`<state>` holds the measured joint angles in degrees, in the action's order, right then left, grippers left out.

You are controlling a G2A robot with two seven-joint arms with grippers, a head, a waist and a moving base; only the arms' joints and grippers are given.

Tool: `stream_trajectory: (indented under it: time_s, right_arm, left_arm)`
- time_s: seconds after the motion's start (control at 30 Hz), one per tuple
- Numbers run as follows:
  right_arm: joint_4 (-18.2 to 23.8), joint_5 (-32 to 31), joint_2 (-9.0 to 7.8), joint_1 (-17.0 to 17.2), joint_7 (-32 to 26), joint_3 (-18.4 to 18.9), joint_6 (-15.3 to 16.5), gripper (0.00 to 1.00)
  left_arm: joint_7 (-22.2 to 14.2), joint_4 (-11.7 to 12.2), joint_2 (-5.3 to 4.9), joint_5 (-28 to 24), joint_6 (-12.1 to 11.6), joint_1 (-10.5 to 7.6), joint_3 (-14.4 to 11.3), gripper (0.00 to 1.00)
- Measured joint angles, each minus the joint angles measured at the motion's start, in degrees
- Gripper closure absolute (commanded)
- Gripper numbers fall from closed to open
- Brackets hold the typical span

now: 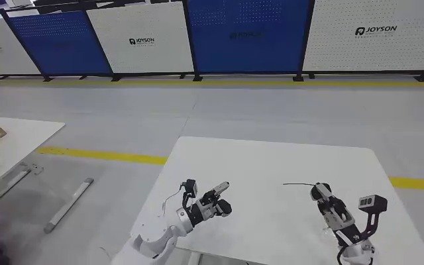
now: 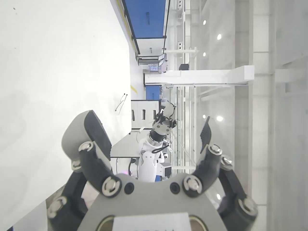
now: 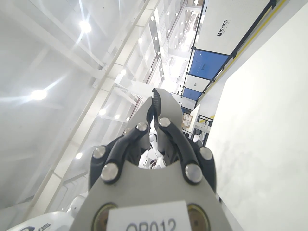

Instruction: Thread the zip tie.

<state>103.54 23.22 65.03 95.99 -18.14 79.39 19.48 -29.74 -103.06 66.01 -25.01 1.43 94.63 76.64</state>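
Zip tie (image 1: 298, 185) is held above the white table (image 1: 265, 159), in the right gripper (image 1: 320, 191) tip. Right gripper clenched, zip tie between pads; left gripper (image 1: 222, 197) released, well apart. Best: keep right shut on the zip tie, leave tail free

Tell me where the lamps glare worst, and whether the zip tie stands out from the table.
Right wrist view: the ceiling lamps flare worst, in long streaks. Left wrist view: lamps are small bright spots; the white table looks nearly featureless. Top view: even light; the zip tie shows as a thin dark line.
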Motion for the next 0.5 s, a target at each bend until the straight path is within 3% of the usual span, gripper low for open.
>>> stream_trajectory:
  time_s: [0.1,0.23,0.3,0.43,0.5]
  right_arm:
    - [0.0,0.0,0.0,0.0,0.0,0.0,0.0,1.0]
    - [0.2,-0.5,0.27,-0.3,0.0,-1.9,-1.5,1.0]
    - [0.0,-1.1,0.53,-0.8,0.6,-3.4,-2.1,1.0]
    - [-1.3,-3.6,1.18,-1.8,3.5,-6.5,-2.4,1.0]
    - [-1.6,-4.5,1.34,-2.0,4.6,-7.2,-3.2,1.0]
  left_arm:
    - [0.4,0.4,0.06,-1.0,0.3,-0.07,-0.1,0.0]
    - [0.8,2.2,0.32,-6.5,-0.2,-0.63,-0.1,0.0]
    - [1.7,2.7,0.6,-7.2,-1.5,-1.15,-1.5,0.0]
    - [1.9,3.4,1.14,-7.4,-6.3,-1.84,-4.9,0.0]
    - [1.9,3.9,1.16,-6.7,-6.5,-2.06,-5.5,0.0]
